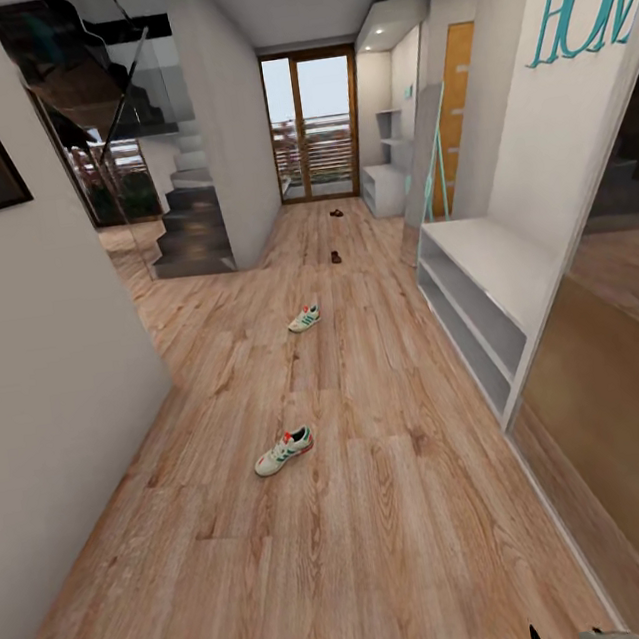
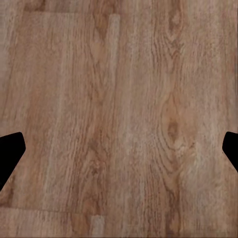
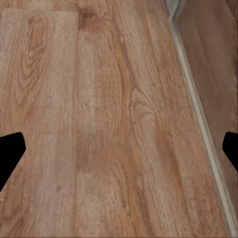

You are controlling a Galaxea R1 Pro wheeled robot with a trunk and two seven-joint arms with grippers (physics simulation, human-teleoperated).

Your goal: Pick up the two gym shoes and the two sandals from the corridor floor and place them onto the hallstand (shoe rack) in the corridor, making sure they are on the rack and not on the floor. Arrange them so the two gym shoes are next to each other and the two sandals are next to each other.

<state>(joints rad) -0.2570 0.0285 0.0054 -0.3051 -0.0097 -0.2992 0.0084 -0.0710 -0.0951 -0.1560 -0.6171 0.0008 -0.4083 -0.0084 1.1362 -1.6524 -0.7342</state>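
Observation:
Two white gym shoes with green stripes lie on the corridor floor: the near gym shoe at mid-left, the far gym shoe further down the corridor. Two small dark sandals lie beyond them, one sandal in mid-corridor and the other sandal near the glass door. The pale hallstand runs along the right wall, its flat top bare. My left gripper hangs open over bare planks. My right gripper is open too, above planks beside a skirting strip.
A white wall closes the left side, with a dark staircase behind it. A mirrored panel stands on the right, nearer than the hallstand. A glass door ends the corridor. Wide floor lies between me and the shoes.

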